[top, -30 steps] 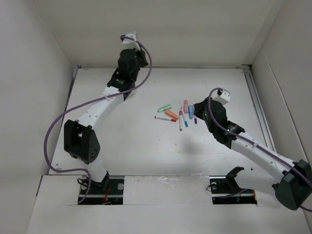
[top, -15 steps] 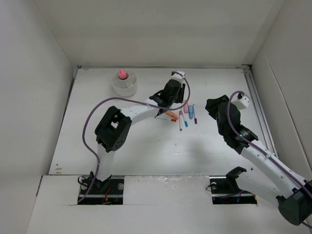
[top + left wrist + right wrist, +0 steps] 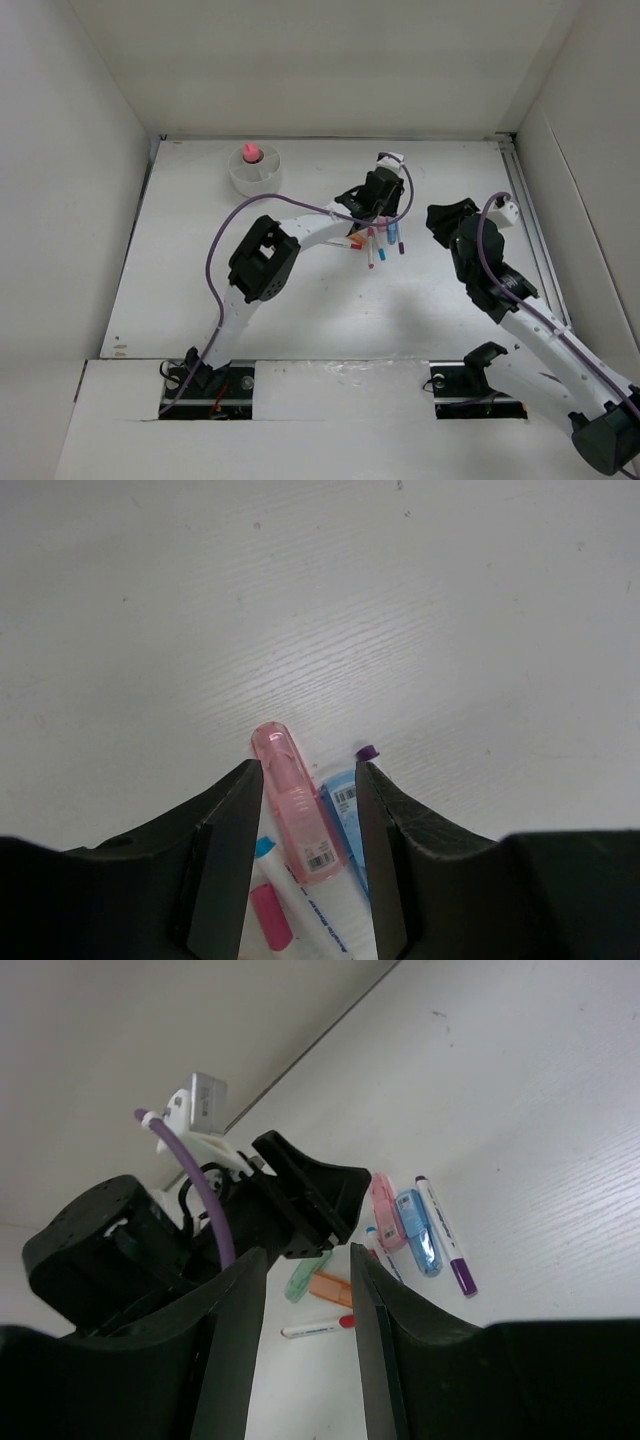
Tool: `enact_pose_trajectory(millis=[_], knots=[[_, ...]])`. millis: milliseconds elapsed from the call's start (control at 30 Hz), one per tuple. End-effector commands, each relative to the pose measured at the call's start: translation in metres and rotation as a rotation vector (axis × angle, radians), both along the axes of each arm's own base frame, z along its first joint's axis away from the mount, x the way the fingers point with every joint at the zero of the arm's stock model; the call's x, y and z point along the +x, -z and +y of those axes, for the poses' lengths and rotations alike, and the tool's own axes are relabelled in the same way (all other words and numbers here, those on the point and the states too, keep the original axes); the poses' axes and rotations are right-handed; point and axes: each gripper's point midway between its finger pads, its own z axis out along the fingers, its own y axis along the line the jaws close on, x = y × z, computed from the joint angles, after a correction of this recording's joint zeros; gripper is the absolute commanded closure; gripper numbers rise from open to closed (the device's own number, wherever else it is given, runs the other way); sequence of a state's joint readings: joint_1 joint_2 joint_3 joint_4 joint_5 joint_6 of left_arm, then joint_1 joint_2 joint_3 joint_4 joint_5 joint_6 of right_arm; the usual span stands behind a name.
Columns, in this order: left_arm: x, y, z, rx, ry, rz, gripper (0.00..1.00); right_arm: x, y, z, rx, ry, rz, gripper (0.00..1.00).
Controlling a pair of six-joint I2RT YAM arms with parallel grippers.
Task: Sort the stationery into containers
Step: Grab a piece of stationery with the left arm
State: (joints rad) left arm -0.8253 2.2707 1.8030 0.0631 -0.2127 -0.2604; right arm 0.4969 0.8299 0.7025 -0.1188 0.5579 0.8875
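Your left claw (image 3: pixel 308 767) hangs open right over the pink marker (image 3: pixel 297 815) lying on the desk (image 3: pixel 420 600), and your right claw (image 3: pixel 305 1252) is open too, holding nothing.

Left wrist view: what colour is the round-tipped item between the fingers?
The item is translucent pink; left wrist view shows it best.

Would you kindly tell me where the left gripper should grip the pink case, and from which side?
Take the pink case at its rounded far end, from straight above, with the left gripper closing across its narrow width. It lies flat, and only that end juts clear of the blue case close along one side and the blue-tipped pen at the other.
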Motion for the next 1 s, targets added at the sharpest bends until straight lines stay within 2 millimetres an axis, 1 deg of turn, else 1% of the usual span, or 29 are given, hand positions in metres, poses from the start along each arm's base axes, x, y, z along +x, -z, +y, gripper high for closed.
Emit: enact_pose_trajectory(millis=[0, 67, 100, 133, 167, 200, 233, 267, 300, 333, 367, 433, 467, 500, 533, 567, 600, 633, 667, 833, 867, 900, 933, 967], knots=[[0.008, -0.012, -0.006, -0.001, -0.027, -0.026, 0.62, 0.0, -0.017, 0.004, 0.044, -0.024, -0.061, 0.55], [0.01, 0.001, -0.004, 0.023, -0.04, -0.014, 0.63, -0.002, -0.016, 0.001, 0.044, -0.015, -0.065, 0.55], [0.011, -0.001, -0.006, 0.023, -0.04, -0.014, 0.63, -0.003, -0.021, -0.003, 0.051, -0.006, -0.078, 0.55], [0.012, 0.003, -0.006, 0.031, -0.04, -0.007, 0.63, -0.005, -0.02, -0.004, 0.052, -0.006, -0.081, 0.55], [0.013, 0.013, -0.005, 0.051, -0.05, 0.001, 0.64, -0.005, -0.02, -0.004, 0.052, -0.006, -0.081, 0.55], [0.012, 0.015, -0.003, 0.059, -0.05, 0.008, 0.65, -0.007, -0.023, -0.005, 0.058, -0.006, -0.092, 0.55], [0.013, 0.023, -0.001, 0.067, -0.066, 0.015, 0.66, -0.007, -0.024, -0.005, 0.058, -0.006, -0.092, 0.55], [0.013, 0.023, -0.001, 0.068, -0.066, 0.015, 0.66, -0.008, -0.024, -0.006, 0.063, -0.006, -0.102, 0.55], [0.013, 0.031, 0.0, 0.081, -0.073, 0.02, 0.67, -0.008, -0.024, -0.006, 0.063, -0.006, -0.102, 0.55], [0.015, 0.027, -0.001, 0.073, -0.073, 0.013, 0.67, -0.008, -0.024, -0.006, 0.063, -0.006, -0.102, 0.55], [0.015, 0.033, -0.001, 0.08, -0.073, 0.019, 0.67, -0.008, -0.024, -0.006, 0.063, -0.006, -0.102, 0.55], [0.015, 0.033, -0.001, 0.08, -0.073, 0.019, 0.67, -0.007, -0.021, -0.003, 0.052, -0.021, -0.092, 0.55], [0.014, 0.038, -0.001, 0.087, -0.073, 0.025, 0.69, -0.007, -0.023, -0.002, 0.056, -0.021, -0.1, 0.55], [0.014, 0.038, -0.001, 0.087, -0.073, 0.025, 0.69, -0.005, -0.019, -0.002, 0.05, -0.021, -0.089, 0.55], [0.014, 0.045, 0.0, 0.095, -0.073, 0.032, 0.7, -0.005, -0.019, -0.002, 0.05, -0.021, -0.089, 0.55], [0.016, 0.04, -0.002, 0.087, -0.073, 0.025, 0.71, -0.004, -0.016, 0.001, 0.047, -0.032, -0.079, 0.55], [0.015, 0.042, -0.001, 0.094, -0.073, 0.031, 0.71, -0.004, -0.021, 0.001, 0.051, -0.032, -0.087, 0.55], [0.015, 0.042, -0.001, 0.094, -0.073, 0.031, 0.73, -0.004, -0.021, 0.003, 0.053, -0.041, -0.086, 0.54], [0.014, 0.048, 0.0, 0.101, -0.073, 0.037, 0.77, -0.004, -0.021, 0.003, 0.053, -0.041, -0.086, 0.54], [0.015, 0.045, -0.006, 0.078, -0.058, 0.031, 0.91, -0.005, -0.023, 0.002, 0.049, -0.042, -0.095, 0.54], [0.016, 0.034, -0.008, 0.061, -0.058, 0.016, 0.93, -0.007, -0.026, 0.001, 0.053, -0.042, -0.103, 0.54], [0.017, 0.022, -0.012, 0.033, -0.048, 0.001, 0.94, -0.007, -0.026, 0.001, 0.053, -0.042, -0.103, 0.54], [0.018, 0.013, -0.014, 0.015, -0.04, -0.009, 0.94, -0.008, -0.024, 0.0, 0.053, -0.042, -0.103, 0.54], [0.019, -0.004, -0.016, -0.011, -0.041, -0.032, 0.96, -0.009, -0.03, 0.0, 0.062, -0.042, -0.121, 0.54]])
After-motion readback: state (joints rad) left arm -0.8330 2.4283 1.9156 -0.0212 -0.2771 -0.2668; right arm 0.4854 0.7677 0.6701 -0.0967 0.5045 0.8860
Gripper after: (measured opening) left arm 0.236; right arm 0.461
